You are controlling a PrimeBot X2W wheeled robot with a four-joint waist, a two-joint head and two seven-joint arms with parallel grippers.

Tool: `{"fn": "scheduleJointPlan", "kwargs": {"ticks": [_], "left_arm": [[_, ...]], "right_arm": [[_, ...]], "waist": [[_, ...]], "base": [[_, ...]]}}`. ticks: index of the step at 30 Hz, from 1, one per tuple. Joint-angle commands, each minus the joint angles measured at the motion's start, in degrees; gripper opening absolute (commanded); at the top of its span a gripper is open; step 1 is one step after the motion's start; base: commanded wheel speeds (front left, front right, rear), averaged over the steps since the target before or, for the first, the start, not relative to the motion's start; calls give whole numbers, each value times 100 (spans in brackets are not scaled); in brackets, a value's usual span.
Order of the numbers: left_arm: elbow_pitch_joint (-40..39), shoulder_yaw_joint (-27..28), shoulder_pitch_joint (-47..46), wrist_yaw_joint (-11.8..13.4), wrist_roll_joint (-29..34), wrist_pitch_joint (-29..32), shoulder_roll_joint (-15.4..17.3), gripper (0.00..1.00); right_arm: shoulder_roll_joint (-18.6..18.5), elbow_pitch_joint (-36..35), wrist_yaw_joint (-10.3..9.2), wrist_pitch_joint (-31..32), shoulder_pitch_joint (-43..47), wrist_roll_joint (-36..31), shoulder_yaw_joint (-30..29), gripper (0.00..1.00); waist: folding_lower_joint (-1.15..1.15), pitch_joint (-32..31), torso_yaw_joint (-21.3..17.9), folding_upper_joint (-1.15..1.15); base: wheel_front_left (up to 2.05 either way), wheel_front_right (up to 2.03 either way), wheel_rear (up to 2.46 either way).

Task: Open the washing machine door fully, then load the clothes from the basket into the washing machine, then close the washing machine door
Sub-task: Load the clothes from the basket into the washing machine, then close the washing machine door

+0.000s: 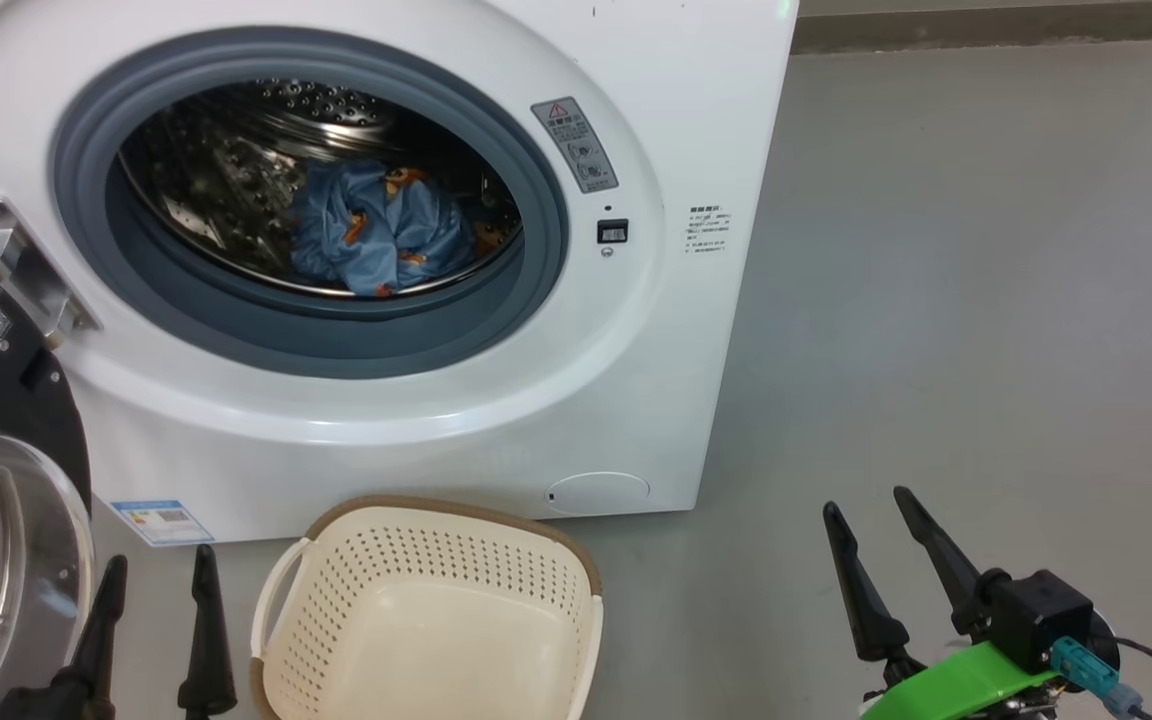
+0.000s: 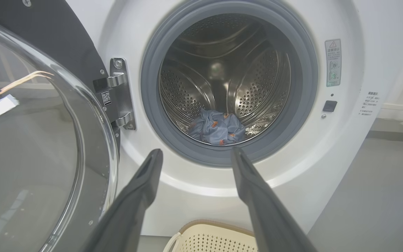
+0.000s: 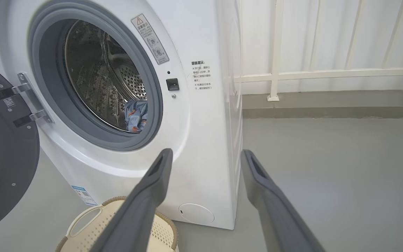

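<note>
Head view first: the washing machine point(image 1: 696, 120) stands on the grey floor point(image 1: 936, 300), and the washing machine door point(image 1: 6, 380) hangs wide open on its hinge point(image 1: 21, 265) at the left, black rim and clear glass bowl facing out. The clothes point(image 1: 381, 230) lie at the bottom of the steel drum point(image 1: 236, 180), a blue heap with orange prints. It reads as one heap, and whether that is one bundle or two cannot be told. One basket point(image 1: 456, 506) sits on the floor just in front of the machine, below the opening, its bare cream bottom showing.

Two grippers here. The left gripper point(image 1: 161, 556) is at the lower left, between door and basket, fingers spread apart and holding nothing. The right gripper point(image 1: 866, 500) is at the lower right, over open floor to the side of the machine, fingers likewise apart and empty.

The left wrist view looks straight into the drum and shows the perforated back wall and ribs, which the head view shows only in part. The right wrist view takes the machine at an angle and adds its white side panel and a white railing point(image 3: 275, 73) beyond.

On the front there is one grey warning sticker point(image 1: 576, 145), one blue label point(image 1: 164, 520) and one round service flap point(image 1: 598, 490).
</note>
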Motion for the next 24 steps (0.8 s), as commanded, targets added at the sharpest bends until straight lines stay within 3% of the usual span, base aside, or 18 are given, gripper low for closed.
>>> {"fn": "scheduleJointPlan", "kwargs": {"ticks": [1, 24], "left_arm": [[-96, 224, -73, 4, 65, -36, 46, 100], [-33, 265, -39, 118, 207, -36, 19, 100]], "right_arm": [[11, -142, 35, -68, -15, 11, 108, 100], [11, -113, 35, -68, -19, 10, 140, 100]], "waist": [[0, -18, 2, 0], [0, -50, 17, 0]], "base": [[0, 0, 0], [-1, 0, 0]]}}
